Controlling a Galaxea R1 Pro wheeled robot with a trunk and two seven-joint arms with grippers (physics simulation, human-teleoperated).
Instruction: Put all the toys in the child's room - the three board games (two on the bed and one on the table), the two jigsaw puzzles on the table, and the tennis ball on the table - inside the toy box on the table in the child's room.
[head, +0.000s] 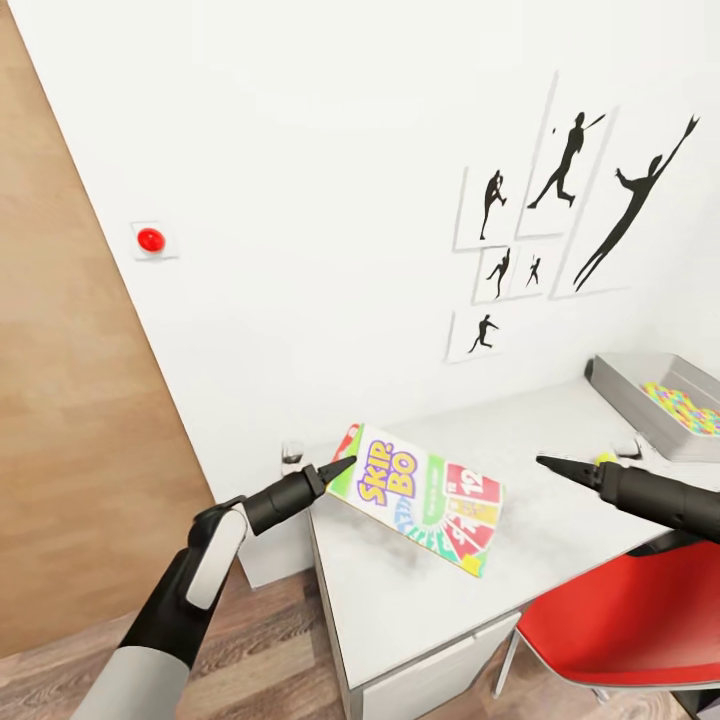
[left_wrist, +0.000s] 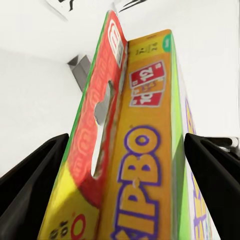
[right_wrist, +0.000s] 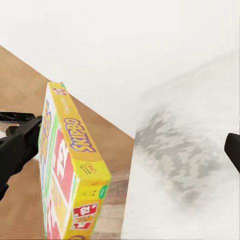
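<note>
Head view is showing the left hand (head: 340, 466) pinching 1 corner of the flat yellow-green-red printed "SKIP-BO" cardboard game box (head: 430, 497), which is hanging tilted over the near end of the light-grey counter (head: 400, 600), well apart from the shallow grey sloping-walled toy box (head: 625, 398) at the far right. Left wrist view is showing both fingers closed flat against the box faces. Right hand (head: 545, 462) is hovering empty beside the box — its fingers are parted wide. Held by a corner, the box is likely pivoting or slipping during the carry — and could clip the small yellow-green ball (head: 605, 459) near the tray.
</note>
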